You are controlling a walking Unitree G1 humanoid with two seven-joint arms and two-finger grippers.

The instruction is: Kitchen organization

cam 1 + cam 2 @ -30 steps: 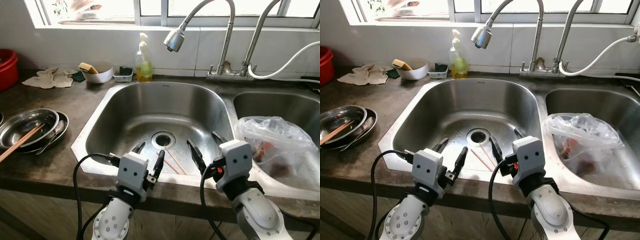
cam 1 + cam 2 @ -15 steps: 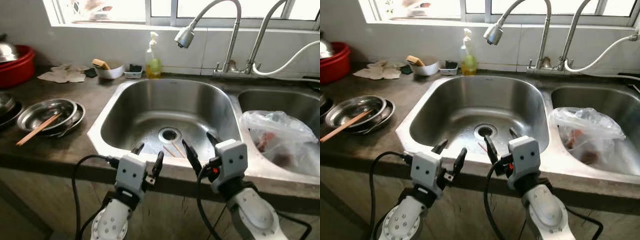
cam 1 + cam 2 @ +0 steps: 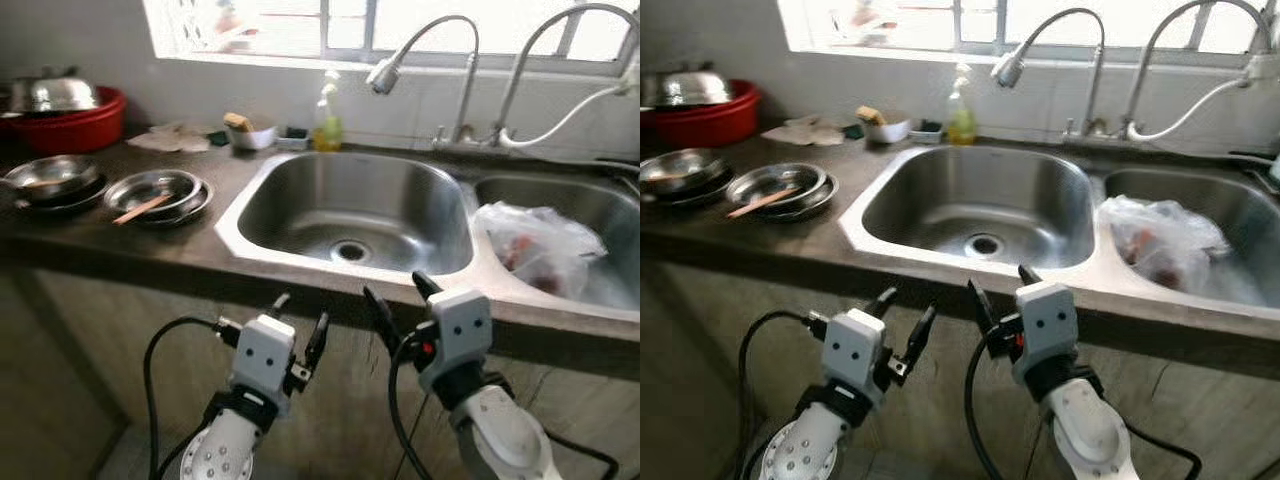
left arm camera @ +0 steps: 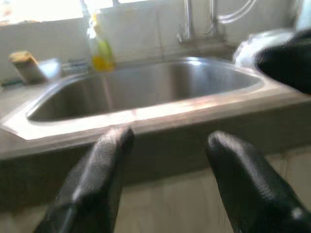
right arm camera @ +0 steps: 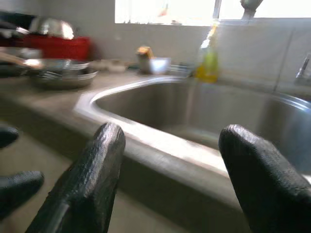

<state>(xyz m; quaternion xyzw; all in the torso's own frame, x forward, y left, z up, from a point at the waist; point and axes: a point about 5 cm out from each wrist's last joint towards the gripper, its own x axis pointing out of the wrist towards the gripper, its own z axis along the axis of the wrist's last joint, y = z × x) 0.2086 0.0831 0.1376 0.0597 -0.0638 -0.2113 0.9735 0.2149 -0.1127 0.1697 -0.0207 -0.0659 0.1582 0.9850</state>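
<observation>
Dark stone countertop (image 3: 120, 245) ran across the scene under a bright window, with a double stainless sink set into it. Left basin (image 3: 352, 205) held nothing I could make out but its drain (image 3: 350, 250). Right basin (image 3: 590, 215) had a crumpled clear plastic bag (image 3: 535, 245) with something reddish inside, sitting at its near-left side.

Two gooseneck faucets (image 3: 455, 75) stood on the far rim between the basins, and a white hose (image 3: 555, 115) looped off the right one.

Far left: red tub (image 3: 75, 120) with a metal lid or bowl on top. Near it, two stacks of steel dishes (image 3: 160, 195); the right stack had a wooden chopstick (image 3: 140, 208) lying in it. A rag (image 3: 165, 140), a white bowl (image 3: 250, 135) with a sponge in it, and a yellow-green soap bottle (image 3: 326, 125) lined the far edge by the wall.

Left gripper (image 3: 298, 322) and right gripper (image 3: 398, 300) both hung in front of the counter edge, at or just above rim height, near side of the left basin. Both had fingers spread apart with nothing between them. Wrist views looked over the rim into the left basin; blurred.
</observation>
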